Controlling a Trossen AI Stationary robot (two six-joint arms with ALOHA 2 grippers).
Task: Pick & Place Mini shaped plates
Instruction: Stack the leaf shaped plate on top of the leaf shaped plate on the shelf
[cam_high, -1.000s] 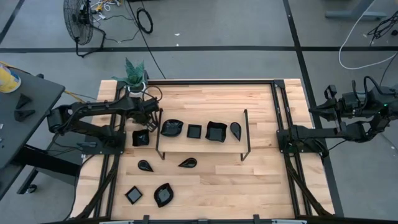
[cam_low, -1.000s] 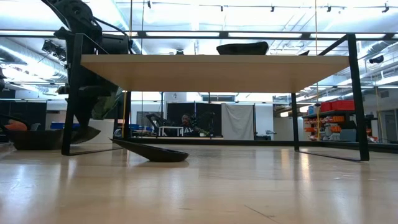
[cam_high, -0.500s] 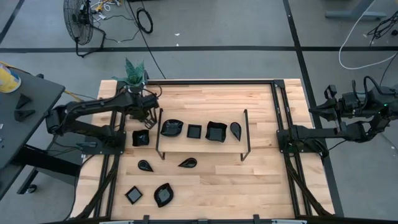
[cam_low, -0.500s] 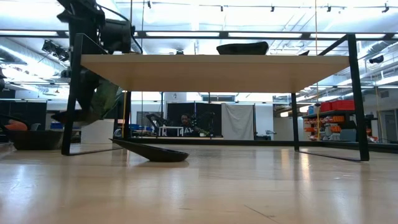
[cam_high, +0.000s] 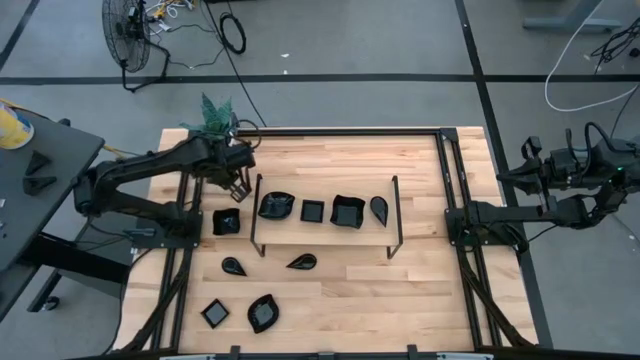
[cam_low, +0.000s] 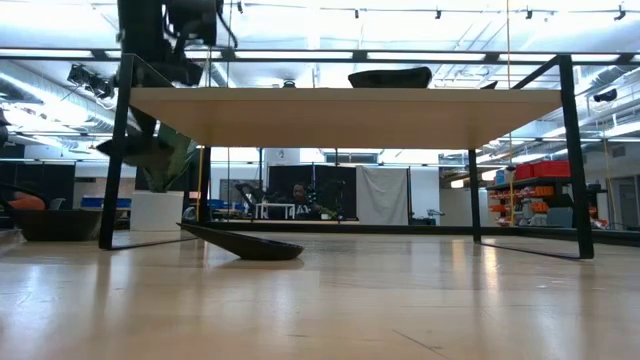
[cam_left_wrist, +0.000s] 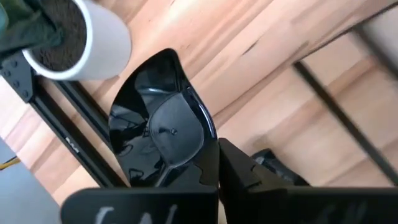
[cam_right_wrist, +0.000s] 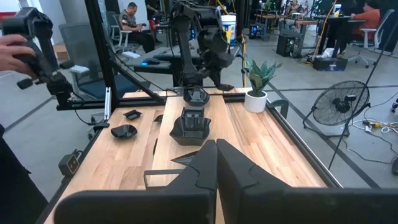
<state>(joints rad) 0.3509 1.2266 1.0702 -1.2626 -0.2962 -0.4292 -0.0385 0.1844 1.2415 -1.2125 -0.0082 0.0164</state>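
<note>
Black and glossy, a leaf-shaped mini plate is clamped in the left gripper and, carried lower a second ago, is now held raised near the white pot, ahead of the wire frame; placement is judged still pending. Beyond the table's right edge, the right gripper is kept closed and empty. No writing can be read.

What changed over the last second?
The left claw, shut on a leaf-shaped plate, lifted it off the table, nearly straight up. The square plate below it, the plates on the shelf and the parked right claw stayed put.
</note>
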